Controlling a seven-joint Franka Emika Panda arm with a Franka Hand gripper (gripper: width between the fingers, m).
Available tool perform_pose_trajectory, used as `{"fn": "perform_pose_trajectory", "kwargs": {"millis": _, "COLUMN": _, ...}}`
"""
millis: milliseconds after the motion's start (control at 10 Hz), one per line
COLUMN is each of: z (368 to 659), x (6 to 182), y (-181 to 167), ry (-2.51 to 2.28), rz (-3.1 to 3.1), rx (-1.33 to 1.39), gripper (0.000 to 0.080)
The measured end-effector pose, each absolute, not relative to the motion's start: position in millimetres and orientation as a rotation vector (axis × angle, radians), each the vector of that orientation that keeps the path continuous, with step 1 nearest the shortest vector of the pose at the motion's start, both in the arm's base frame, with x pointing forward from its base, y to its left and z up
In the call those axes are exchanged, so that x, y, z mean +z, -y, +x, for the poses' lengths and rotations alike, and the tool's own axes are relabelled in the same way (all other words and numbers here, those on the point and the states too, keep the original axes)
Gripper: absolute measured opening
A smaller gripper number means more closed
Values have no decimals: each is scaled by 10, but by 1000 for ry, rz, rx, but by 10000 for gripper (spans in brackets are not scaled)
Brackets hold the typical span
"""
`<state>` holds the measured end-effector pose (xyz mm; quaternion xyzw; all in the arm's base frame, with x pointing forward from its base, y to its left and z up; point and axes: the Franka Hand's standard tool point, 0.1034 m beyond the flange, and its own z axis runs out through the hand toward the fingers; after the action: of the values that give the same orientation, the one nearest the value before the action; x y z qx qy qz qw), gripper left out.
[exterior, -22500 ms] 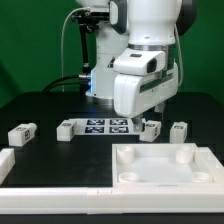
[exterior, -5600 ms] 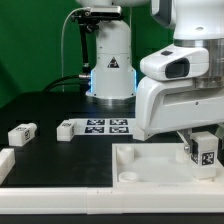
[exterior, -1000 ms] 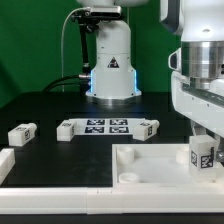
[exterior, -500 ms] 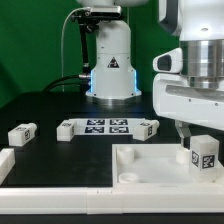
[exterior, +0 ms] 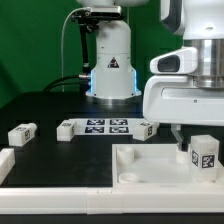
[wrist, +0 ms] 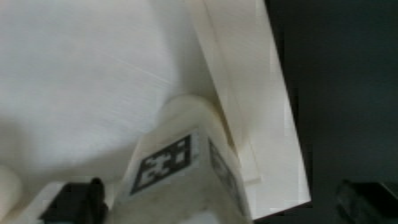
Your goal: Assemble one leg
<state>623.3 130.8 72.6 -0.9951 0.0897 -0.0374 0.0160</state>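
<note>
A leg (exterior: pixel 205 153), a small white block with a black-and-white tag, stands upright at the near corner socket on the exterior view's right of the large white square board (exterior: pixel 150 172). My gripper (exterior: pixel 198 136) hangs just above it, jaws open, with one finger (exterior: pixel 181 134) beside the leg and apart from it. In the wrist view the leg (wrist: pixel 178 165) stands between my two dark fingertips (wrist: pixel 80 200) without touching either, and my gripper (wrist: pixel 222 205) is open and empty. The board's raised rim (wrist: pixel 249 100) runs past the leg.
Three more tagged legs lie on the black table: one (exterior: pixel 20 133) at the exterior view's left, one (exterior: pixel 66 129) beside the marker board (exterior: pixel 105 125), one (exterior: pixel 147 128) past it. White border strips (exterior: pixel 5 160) (exterior: pixel 60 200) edge the work area. The arm's base (exterior: pixel 112 60) stands behind.
The gripper has turned over the last second, while the leg has stayed standing at the board's corner. Earlier the gripper carried this leg there from the table.
</note>
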Motion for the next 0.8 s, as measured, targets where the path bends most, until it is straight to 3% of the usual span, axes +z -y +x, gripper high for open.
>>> {"fn": "perform_pose_trajectory", "kwargs": {"millis": 400, "z": 6269, "x": 764, "y": -1233, "ry": 107, "rz": -3125, "rx": -135, "gripper": 649}}
{"fn": "perform_pose_trajectory", "kwargs": {"millis": 600, "z": 6267, "x": 761, "y": -1234, "ry": 95, "rz": -3124, "rx": -134, "gripper": 424}}
{"fn": "perform_pose_trajectory", "kwargs": {"millis": 700, "z": 6267, "x": 760, "y": -1234, "ry": 95, "rz": -3124, "rx": -134, "gripper": 424}}
{"fn": "perform_pose_trajectory", "kwargs": {"millis": 800, "z": 6267, "x": 760, "y": -1233, "ry": 78, "rz": -3124, "rx": -134, "gripper": 290}}
